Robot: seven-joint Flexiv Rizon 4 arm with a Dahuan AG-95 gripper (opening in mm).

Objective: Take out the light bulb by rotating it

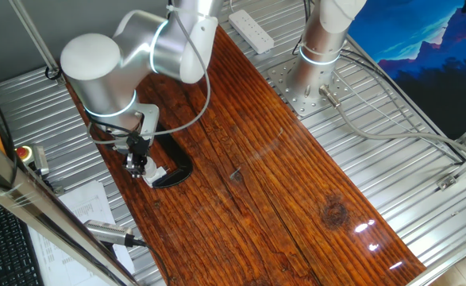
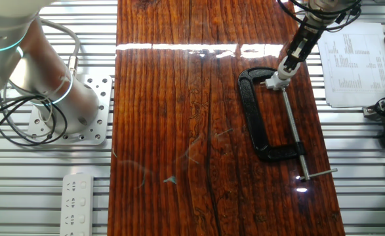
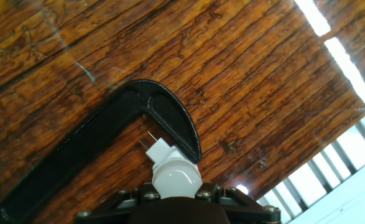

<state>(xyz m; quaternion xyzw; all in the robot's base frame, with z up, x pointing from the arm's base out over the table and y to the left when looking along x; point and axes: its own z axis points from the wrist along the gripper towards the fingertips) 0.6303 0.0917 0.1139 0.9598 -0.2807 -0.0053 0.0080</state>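
Your claw [image 2: 285,68] sits at the upper right of the other fixed view, fingers closed around the bulb [image 3: 176,176]. In the hand view the bulb shows at bottom centre, a white dome just ahead of the claw, seated in a small white socket [image 3: 159,151]. The socket is touching the curved end of a black C-clamp [image 2: 261,118], which lies flat on the wooden desk [image 2: 179,131]. A white power strip [image 2: 79,204] lies at lower left.

Black C-clamp [image 2: 271,124] on wooden board [image 2: 179,131], power strip [image 2: 79,203], printed papers [image 2: 353,65]
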